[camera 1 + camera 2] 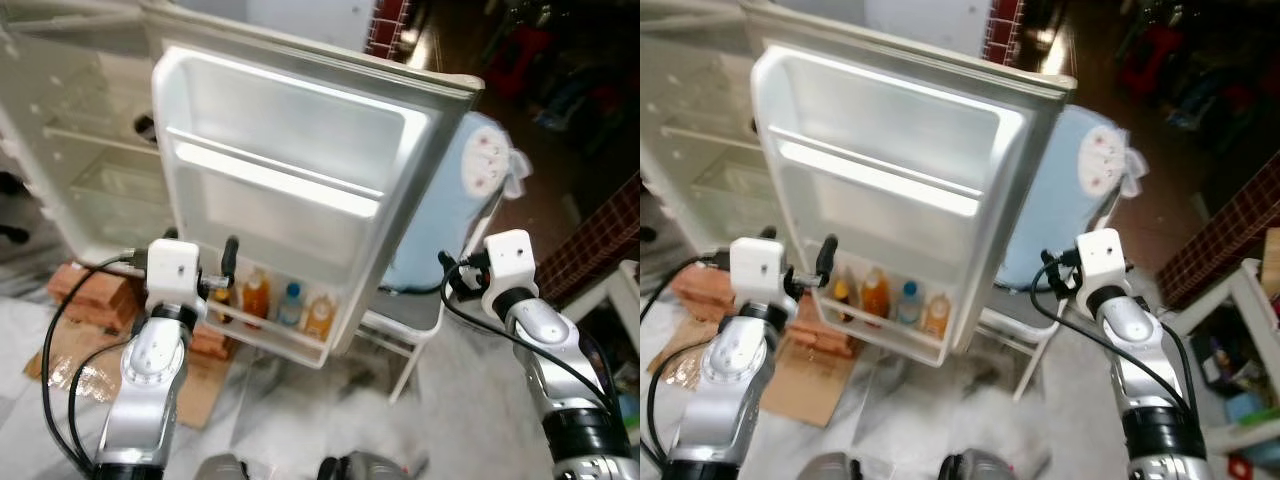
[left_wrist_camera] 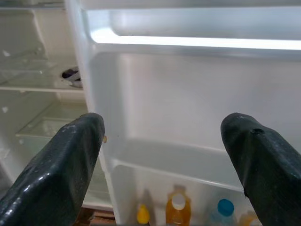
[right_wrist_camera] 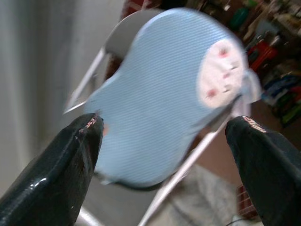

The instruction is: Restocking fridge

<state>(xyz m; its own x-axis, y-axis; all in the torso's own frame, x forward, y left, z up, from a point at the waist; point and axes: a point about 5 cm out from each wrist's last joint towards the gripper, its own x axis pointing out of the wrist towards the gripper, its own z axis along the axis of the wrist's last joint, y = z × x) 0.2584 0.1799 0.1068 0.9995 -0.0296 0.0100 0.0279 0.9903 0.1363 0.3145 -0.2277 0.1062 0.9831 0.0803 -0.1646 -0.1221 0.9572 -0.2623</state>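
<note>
- White plastic lines the open fridge door [image 1: 300, 190], which stands swung out in front of the robot, with the fridge's pale interior shelves [image 1: 100, 160] behind it to the left
- Four bottles [image 1: 270, 300] stand upright in a row in the door's lowest rack: a small yellow-capped one, a larger orange one with a white cap, a clear one with a blue cap and another orange one at the right end
- The two door racks above them look bare
- The left tool [image 2: 162, 155] is held up just in front of the door, near the left end of the bottle row; its fingers [image 2: 61, 160] are spread wide with nothing between them
- The right tool [image 3: 164, 160] is raised off to the right, well apart from the door, also spread wide and empty; it faces a pale blue padded folding chair [image 3: 155, 103] standing beside the door
- The bottles are probably smooth, stiff plastic and moderately heavy if full, so likely to slip or tip; a hold around the body just below the shoulder seems safest, not the narrow cap
- No item waiting to be stocked can be made out, so the restocking seems to be at an early or in-between stage
</note>
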